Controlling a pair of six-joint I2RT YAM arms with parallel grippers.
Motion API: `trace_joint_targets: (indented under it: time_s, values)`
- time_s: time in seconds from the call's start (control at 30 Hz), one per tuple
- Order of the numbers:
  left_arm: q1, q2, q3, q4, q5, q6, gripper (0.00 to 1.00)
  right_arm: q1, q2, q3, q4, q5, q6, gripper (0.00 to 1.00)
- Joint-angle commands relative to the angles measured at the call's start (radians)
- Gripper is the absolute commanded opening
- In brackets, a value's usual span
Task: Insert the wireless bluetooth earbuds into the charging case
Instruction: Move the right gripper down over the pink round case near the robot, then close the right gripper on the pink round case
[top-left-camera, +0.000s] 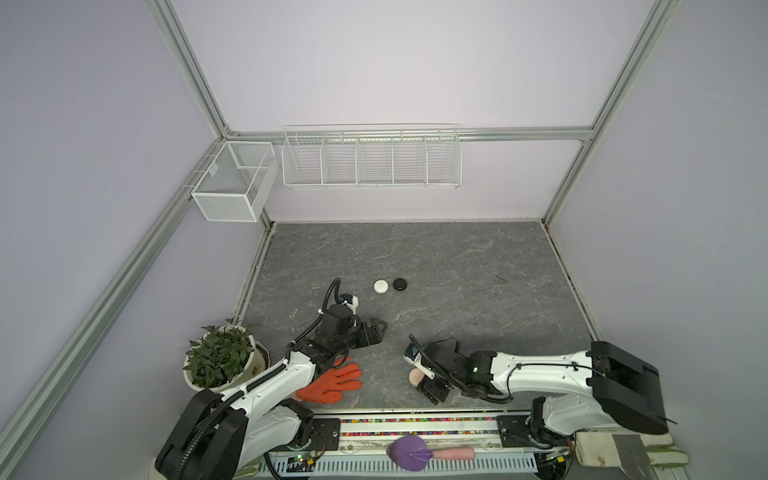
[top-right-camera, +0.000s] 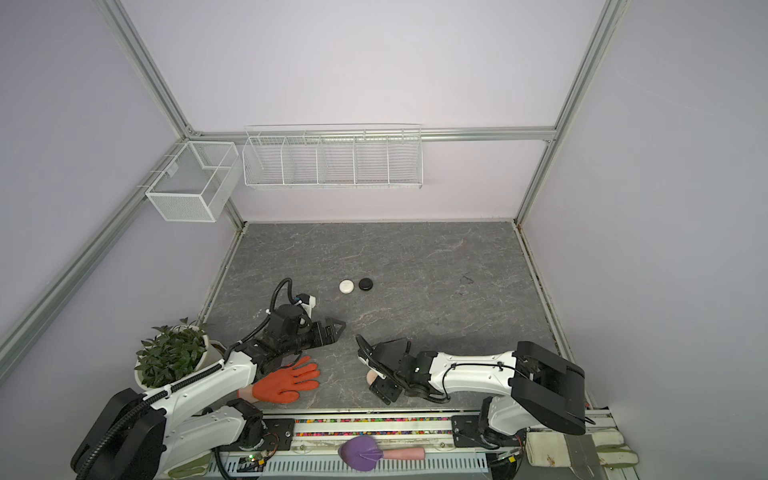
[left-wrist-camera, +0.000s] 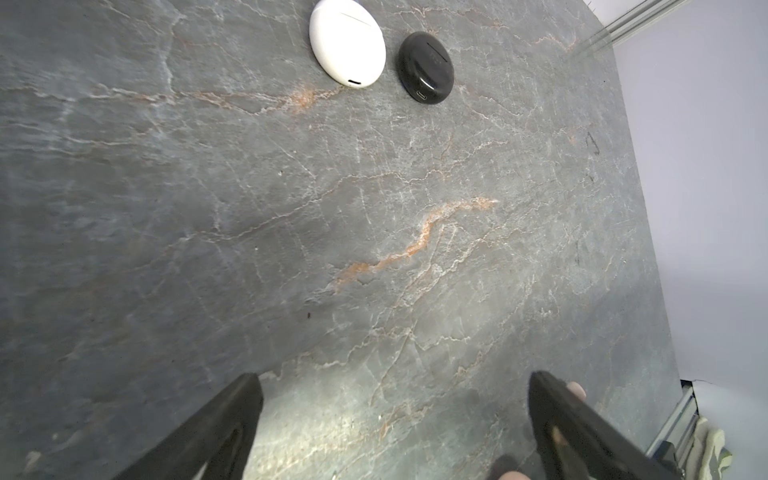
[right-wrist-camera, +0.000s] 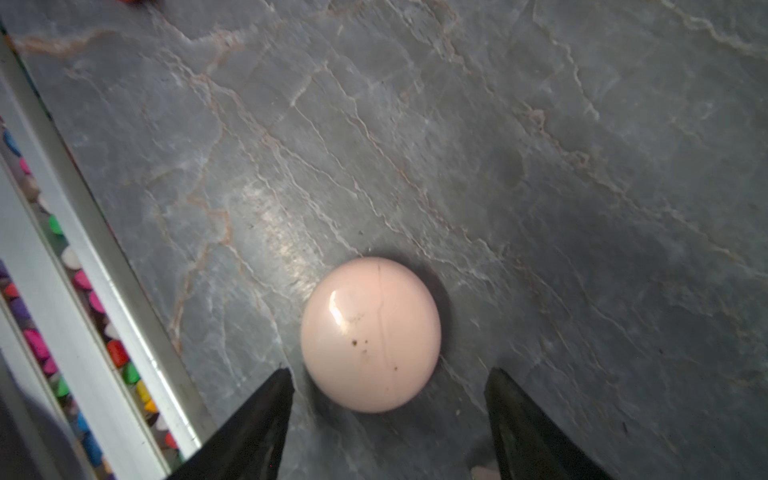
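1. Your right gripper (right-wrist-camera: 390, 374) stands open. The pink case (right-wrist-camera: 370, 334) lies shut just ahead of its tips; it is round, with no long axis.
2. Your left gripper (left-wrist-camera: 394, 375) gapes wide, empty.
3. Farther back, the white case (left-wrist-camera: 347, 43) and black case (left-wrist-camera: 426, 66) sit side by side, ports toward your left gripper.

Pale lilac walls (top-left-camera: 374, 62) enclose a small booth framed by silver aluminium rails (top-left-camera: 192, 70) that meet at the back corners. A white wire rack (top-left-camera: 371, 160) with five compartments hangs on the back wall, and beside it, in the left corner, hangs a white mesh basket (top-left-camera: 232, 183). Below lies a dark grey stone-patterned tabletop (top-left-camera: 436, 257) veined in white and rust. A leafy potted plant (top-left-camera: 220, 353) stands at its near left corner. The light is soft and even.
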Motion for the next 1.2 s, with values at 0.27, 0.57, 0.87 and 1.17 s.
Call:
trace_joint_targets:
  time_s: [0.27, 0.57, 0.87, 1.17]
  values:
    - [0.005, -0.03, 0.024, -0.052, -0.044, 0.032, 1.0, -0.015, 0.038, -0.018, 0.089, 0.014, 0.014, 0.6]
    - [0.005, -0.022, 0.045, -0.067, -0.04, 0.036, 1.0, -0.013, 0.063, -0.013, 0.118, -0.009, 0.049, 0.58]
    - [0.005, -0.029, 0.037, -0.071, -0.05, 0.035, 1.0, -0.006, 0.138, 0.027, 0.082, 0.002, 0.09, 0.57]
    - [0.006, -0.039, 0.027, -0.065, -0.056, 0.036, 1.0, -0.006, 0.107, 0.044, -0.005, 0.057, 0.117, 0.55]
